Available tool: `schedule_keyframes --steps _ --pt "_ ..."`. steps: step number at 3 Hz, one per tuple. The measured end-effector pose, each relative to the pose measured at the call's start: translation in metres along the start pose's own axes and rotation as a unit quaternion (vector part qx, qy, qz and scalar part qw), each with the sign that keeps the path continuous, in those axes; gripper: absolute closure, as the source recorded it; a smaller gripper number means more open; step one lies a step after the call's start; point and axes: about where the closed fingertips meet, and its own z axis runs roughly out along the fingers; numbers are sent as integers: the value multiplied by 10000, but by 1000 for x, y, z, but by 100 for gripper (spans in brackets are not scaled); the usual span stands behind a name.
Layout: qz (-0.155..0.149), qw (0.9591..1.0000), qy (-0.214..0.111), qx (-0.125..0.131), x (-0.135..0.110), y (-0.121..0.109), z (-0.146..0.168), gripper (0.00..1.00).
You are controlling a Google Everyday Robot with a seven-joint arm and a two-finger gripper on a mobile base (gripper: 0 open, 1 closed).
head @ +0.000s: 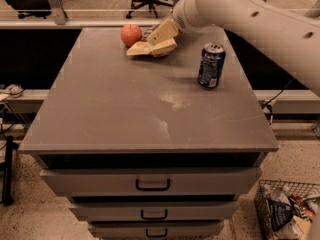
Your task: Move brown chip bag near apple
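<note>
The brown chip bag (149, 47) lies pale and crinkled on the far part of the grey table top (150, 104), just right of the apple (131, 34) and almost touching it. The apple is small, round and reddish-orange. My gripper (163, 32) reaches in from the upper right on the white arm (250, 14) and hovers above the bag's upper edge. Part of the bag's dark panel shows from here.
A blue soda can (211, 65) stands upright at the right of the table, apart from the bag. Drawers (152, 184) are below the table's front edge. A wire basket (287, 214) with packets is on the floor at the lower right. Office chairs stand behind.
</note>
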Motion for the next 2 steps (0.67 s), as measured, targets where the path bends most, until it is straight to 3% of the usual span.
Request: schedule_keyframes --steps 1,2 --pt "-20 9985 -543 106 -18 -17 -47 0" --pt "277 9913 -1289 -7 -27 -30 -82 0"
